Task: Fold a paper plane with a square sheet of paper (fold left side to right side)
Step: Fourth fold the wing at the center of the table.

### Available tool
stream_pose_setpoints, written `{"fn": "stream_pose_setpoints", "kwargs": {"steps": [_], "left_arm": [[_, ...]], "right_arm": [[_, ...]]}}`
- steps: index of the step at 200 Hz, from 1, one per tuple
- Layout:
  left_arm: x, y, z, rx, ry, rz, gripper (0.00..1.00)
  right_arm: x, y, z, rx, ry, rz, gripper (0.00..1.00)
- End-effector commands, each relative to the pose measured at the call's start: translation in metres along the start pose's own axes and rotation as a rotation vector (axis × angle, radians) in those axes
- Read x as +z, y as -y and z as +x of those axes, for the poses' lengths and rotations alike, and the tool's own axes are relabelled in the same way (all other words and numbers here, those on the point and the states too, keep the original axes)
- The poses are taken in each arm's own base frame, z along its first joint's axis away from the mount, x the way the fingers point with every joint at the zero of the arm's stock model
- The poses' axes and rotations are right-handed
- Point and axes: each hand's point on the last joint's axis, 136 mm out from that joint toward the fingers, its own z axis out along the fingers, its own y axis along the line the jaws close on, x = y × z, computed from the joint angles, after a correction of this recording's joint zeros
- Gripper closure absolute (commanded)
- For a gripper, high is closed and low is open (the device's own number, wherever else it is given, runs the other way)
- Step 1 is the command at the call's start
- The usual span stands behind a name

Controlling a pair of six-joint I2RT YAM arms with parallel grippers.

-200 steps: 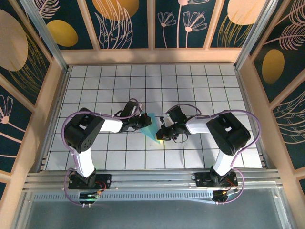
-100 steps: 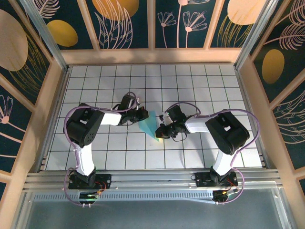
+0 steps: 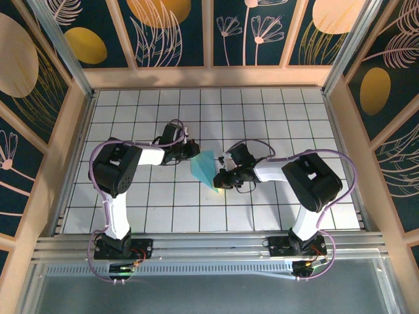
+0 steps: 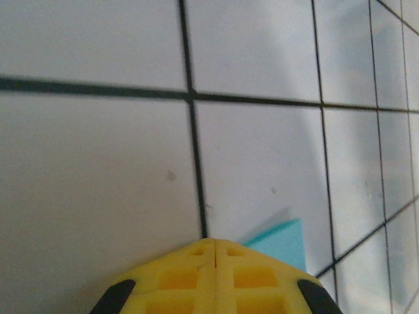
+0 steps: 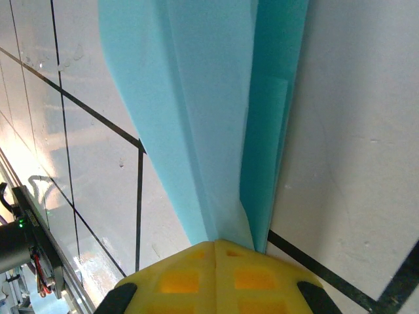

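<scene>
Paper, thin and teal, creased into a slim pointed dart: the paper plane [image 5: 216, 118] stretches ahead of my right pincer [image 5: 215, 244], whose yellow fingers are pressed together at its narrow end. My left pincer [image 4: 214, 243], also closed, has backed off since a second ago; one corner shows just right of it on white tiles [image 4: 98, 170].

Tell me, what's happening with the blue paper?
Left gripper shut, beside the paper plane. Right gripper shut at its near tip. Nothing in the way.
</scene>
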Motion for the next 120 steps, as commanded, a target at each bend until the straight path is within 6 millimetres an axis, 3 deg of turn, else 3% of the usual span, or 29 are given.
{"fn": "stream_pose_setpoints", "kwargs": {"steps": [1,22,42,62,75,101,120], "left_arm": [[-0.017,-0.024,-0.044,0.038,0.135,-0.094,1.00],[-0.036,-0.004,-0.057,0.089,0.170,-0.073,1.00],[-0.058,0.017,-0.056,0.115,0.191,-0.015,1.00],[-0.070,0.020,-0.024,0.107,0.150,0.021,1.00],[-0.080,0.035,-0.004,0.119,0.132,0.077,1.00],[-0.073,0.060,0.041,0.134,0.031,0.168,1.00],[-0.066,0.078,0.058,0.132,-0.014,0.238,1.00]], "right_arm": [[0.004,0.078,0.059,0.131,-0.153,0.298,1.00],[0.004,0.076,0.056,0.128,-0.145,0.291,1.00],[0.003,0.073,0.051,0.124,-0.133,0.279,1.00],[0.002,0.073,0.048,0.120,-0.125,0.276,1.00],[0.002,0.073,0.047,0.118,-0.126,0.279,1.00],[0.002,0.075,0.047,0.120,-0.127,0.285,1.00],[0.002,0.076,0.048,0.120,-0.129,0.290,1.00]]}}
